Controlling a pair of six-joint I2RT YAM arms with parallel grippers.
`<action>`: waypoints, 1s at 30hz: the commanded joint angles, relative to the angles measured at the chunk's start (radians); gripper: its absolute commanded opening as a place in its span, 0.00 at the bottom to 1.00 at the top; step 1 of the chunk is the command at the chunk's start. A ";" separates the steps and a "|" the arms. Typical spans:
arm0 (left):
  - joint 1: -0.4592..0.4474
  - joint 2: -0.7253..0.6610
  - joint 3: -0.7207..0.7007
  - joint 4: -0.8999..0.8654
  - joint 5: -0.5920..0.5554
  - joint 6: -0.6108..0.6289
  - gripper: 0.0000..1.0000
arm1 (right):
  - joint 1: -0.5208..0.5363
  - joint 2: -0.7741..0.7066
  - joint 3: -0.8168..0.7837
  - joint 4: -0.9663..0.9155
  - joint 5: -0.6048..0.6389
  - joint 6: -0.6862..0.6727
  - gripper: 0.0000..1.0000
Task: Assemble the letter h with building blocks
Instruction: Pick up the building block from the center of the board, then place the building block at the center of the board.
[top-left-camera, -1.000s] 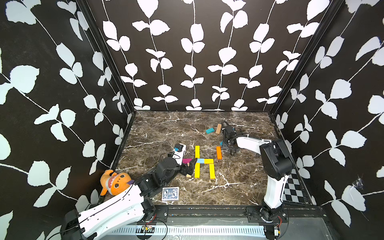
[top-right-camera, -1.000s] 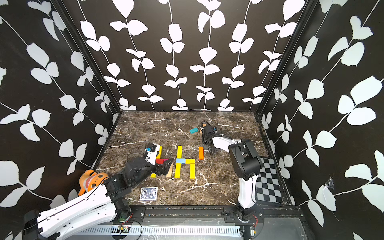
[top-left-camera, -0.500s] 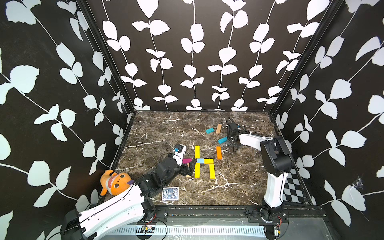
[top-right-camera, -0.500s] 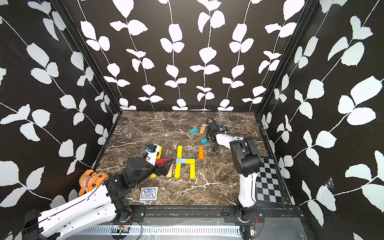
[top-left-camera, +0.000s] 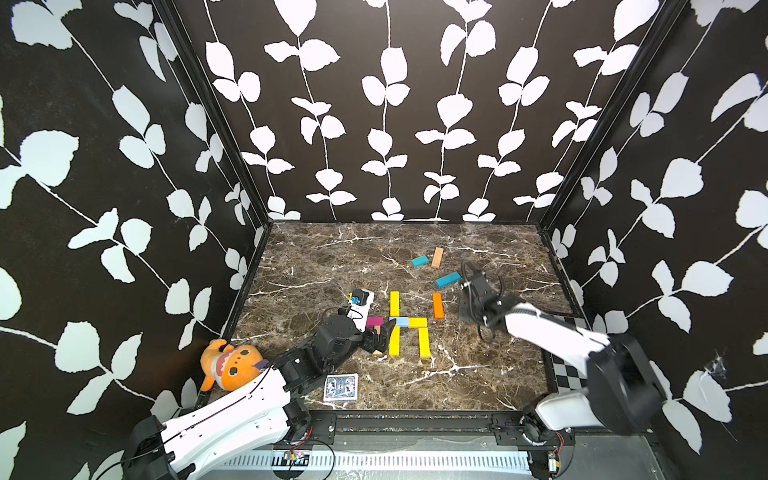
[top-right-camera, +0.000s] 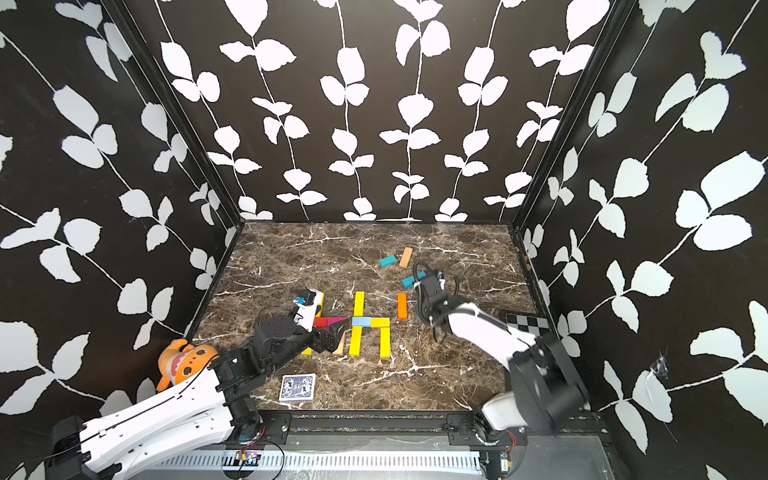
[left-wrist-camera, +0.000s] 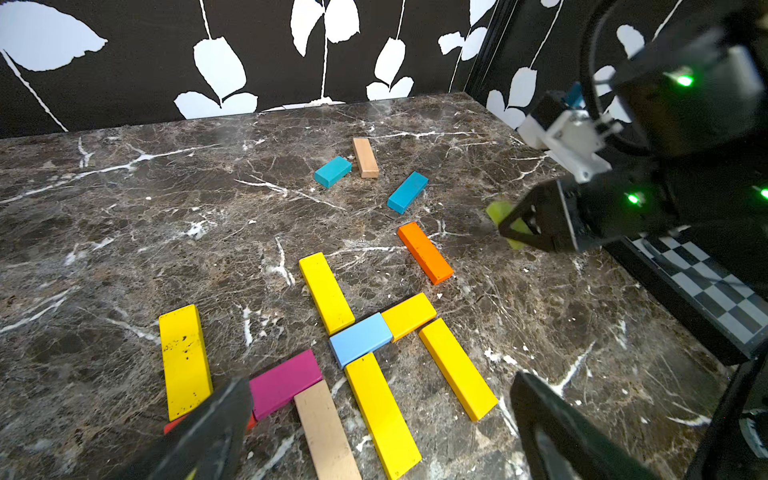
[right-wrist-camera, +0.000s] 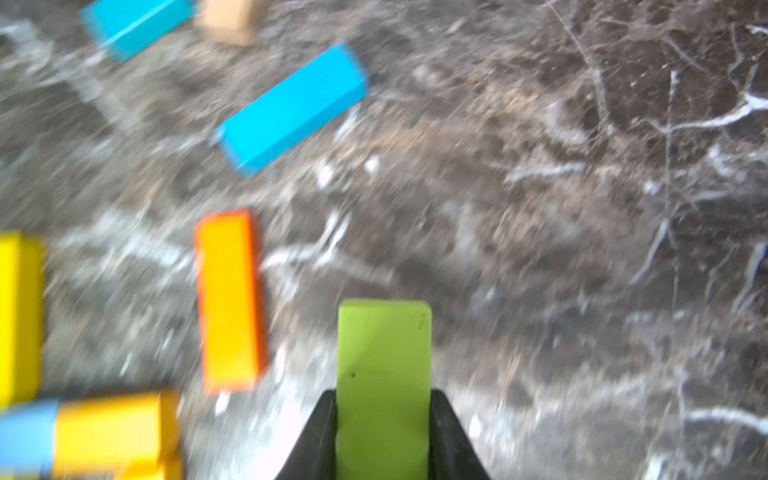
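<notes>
My right pincer (right-wrist-camera: 383, 399) is clamped on a green block (right-wrist-camera: 383, 353), held near the orange bar (right-wrist-camera: 230, 299). The letter h (top-left-camera: 406, 322), yellow bars with one light blue, lies mid-way across the marble table (top-left-camera: 478, 374); my left pincer (left-wrist-camera: 382, 386) gapes wide beside its stem. I should carry the green block level and clear of the laid bars. Only the right wrist view shows the grip plainly; in both top views my wrist hides it

The h (top-left-camera: 409, 322) lies flat: yellow stem, light blue and yellow crossbar, yellow leg. An orange bar (top-left-camera: 437, 305) lies beside it, teal bars (top-left-camera: 448, 279) and a tan bar (top-left-camera: 437, 257) beyond. The right gripper (right-wrist-camera: 382, 397) clamps a green bar (right-wrist-camera: 382, 353).
</notes>
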 joint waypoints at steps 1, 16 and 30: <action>0.006 -0.012 -0.020 0.039 0.015 -0.008 0.99 | 0.094 -0.038 -0.082 -0.101 0.008 0.069 0.29; 0.008 0.005 -0.026 0.053 0.018 -0.008 0.99 | 0.282 0.022 -0.151 -0.055 -0.040 0.125 0.56; 0.008 -0.020 -0.040 0.056 0.018 -0.010 0.99 | 0.300 -0.189 -0.201 0.045 -0.382 0.157 0.78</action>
